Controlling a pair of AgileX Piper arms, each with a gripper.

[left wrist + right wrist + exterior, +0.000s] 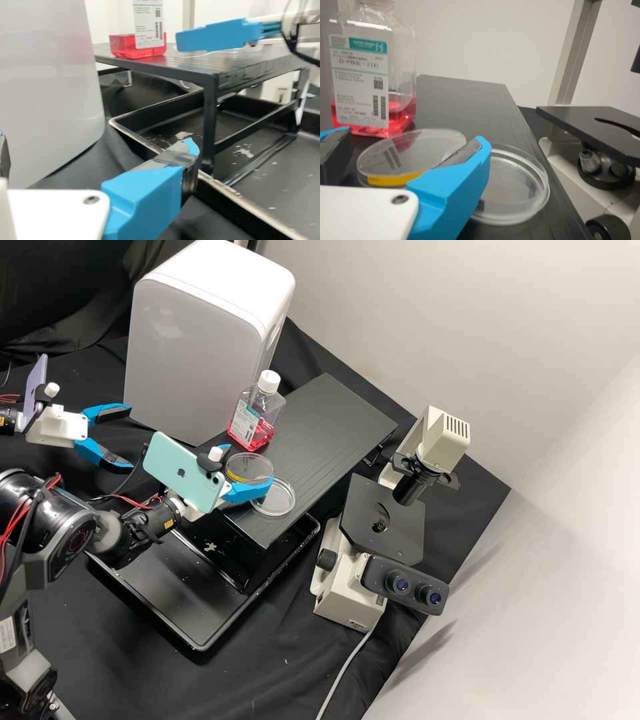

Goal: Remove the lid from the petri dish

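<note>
The right gripper [414,142] is much the nearer arm. Its jaws stand on either side of the yellow-banded dish [405,155] on the rack [333,427] and look closed on its rim, so I judge the coming lift runs straight up from there. Just beside the dish, toward the microscope [380,540], a clear half [512,185] lies flat on the rack; lid or base, I cannot tell. Farther off, by the white box [200,340], the left gripper [128,438] hangs over the counter with jaws open, well apart from both.
</note>
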